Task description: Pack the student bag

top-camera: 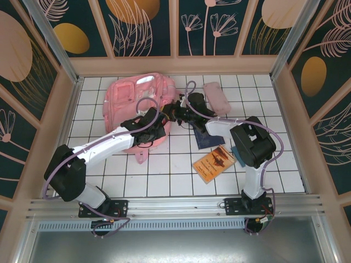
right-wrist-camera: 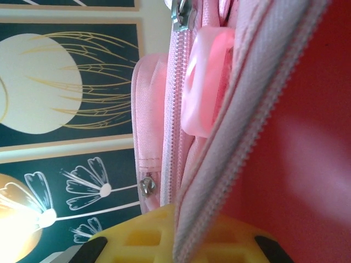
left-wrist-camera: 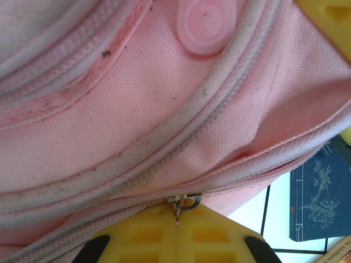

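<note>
The student bag, a large soft pink backpack, lies at the back left of the tiled table. My left gripper is at the bag's right side. In the left wrist view its yellow fingers are shut on the small metal zipper pull of the student bag. My right gripper meets the bag from the right. In the right wrist view it is shut on the bag's zipper edge, with red lining showing beside it. A second metal slider hangs to the left.
A small pink pencil pouch lies behind the right arm. A dark blue book and an orange book lie on the tiles right of the bag. Patterned walls enclose the table on three sides.
</note>
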Controlling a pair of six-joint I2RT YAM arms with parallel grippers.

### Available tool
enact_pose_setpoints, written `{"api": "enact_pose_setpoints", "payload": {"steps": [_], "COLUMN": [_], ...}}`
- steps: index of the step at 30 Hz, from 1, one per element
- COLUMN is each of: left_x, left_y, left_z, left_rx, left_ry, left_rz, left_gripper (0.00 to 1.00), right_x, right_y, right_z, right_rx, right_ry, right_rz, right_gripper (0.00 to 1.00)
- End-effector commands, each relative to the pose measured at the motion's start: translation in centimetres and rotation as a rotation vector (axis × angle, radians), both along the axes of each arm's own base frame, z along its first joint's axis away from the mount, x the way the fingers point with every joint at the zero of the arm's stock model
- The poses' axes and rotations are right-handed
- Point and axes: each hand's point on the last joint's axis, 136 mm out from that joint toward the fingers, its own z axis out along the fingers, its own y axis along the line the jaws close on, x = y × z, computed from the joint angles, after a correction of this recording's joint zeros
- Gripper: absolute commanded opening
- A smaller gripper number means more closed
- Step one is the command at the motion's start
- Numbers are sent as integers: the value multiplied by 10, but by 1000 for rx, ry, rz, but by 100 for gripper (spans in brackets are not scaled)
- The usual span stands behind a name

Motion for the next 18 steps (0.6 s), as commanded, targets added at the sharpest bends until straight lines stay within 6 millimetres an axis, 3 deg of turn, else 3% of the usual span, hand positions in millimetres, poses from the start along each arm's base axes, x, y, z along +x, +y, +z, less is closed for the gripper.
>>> {"api": "enact_pose_setpoints", "payload": {"steps": [1, 9, 13, 14, 18], "left_x": [2, -14, -24, -25, -26], "left_y": [17, 42, 58, 61, 65], "left_z": [11, 12, 4, 2, 0], "left_rx": [67, 161, 201, 198, 185], "left_ry": [-33, -20, 8, 14, 13], "left_rz": [22, 11, 18, 22, 13], "left_gripper": [0, 0, 0, 0, 0], "right_x": [9, 38, 55, 67, 85], "right_y": [-4, -31, -42, -55, -69], "right_z": [32, 15, 9, 7, 5], "right_rx": [-14, -159, -215, -221, -231], "right_ry": [-129, -162, -192, -192, -201], "right_rz": [-42, -177, -218, -244, -257], "right_gripper": [8, 0, 0, 0, 0]}}
